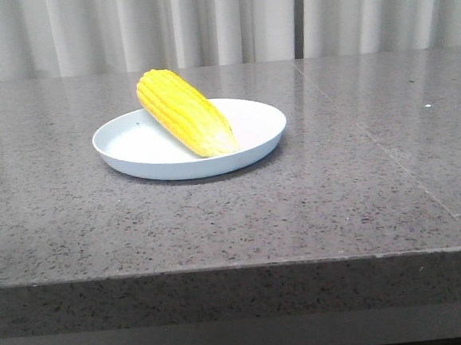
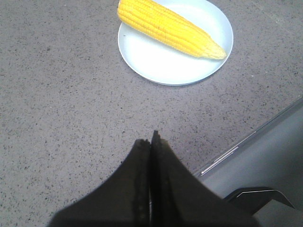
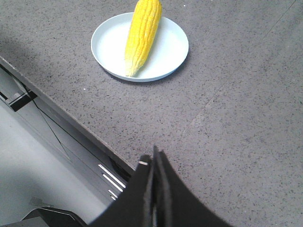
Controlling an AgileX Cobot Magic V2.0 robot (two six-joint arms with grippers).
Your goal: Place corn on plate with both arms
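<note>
The yellow corn (image 1: 184,112) lies across the pale bluish-white plate (image 1: 124,145) on the grey stone table, its thick end over the far rim and its paler tip toward the front. Both show in the left wrist view, corn (image 2: 168,27) on plate (image 2: 151,61), and in the right wrist view, corn (image 3: 142,33) on plate (image 3: 173,47). My left gripper (image 2: 150,137) is shut and empty, well back from the plate above the table near its front edge. My right gripper (image 3: 153,158) is shut and empty at the table's front edge. Neither gripper shows in the front view.
The table's front edge (image 1: 238,264) runs across the front view. A seam (image 1: 372,141) runs through the tabletop to the right of the plate. Pale curtains (image 1: 219,21) hang behind the table. Below the edge, the robot's base frame (image 3: 57,142) shows.
</note>
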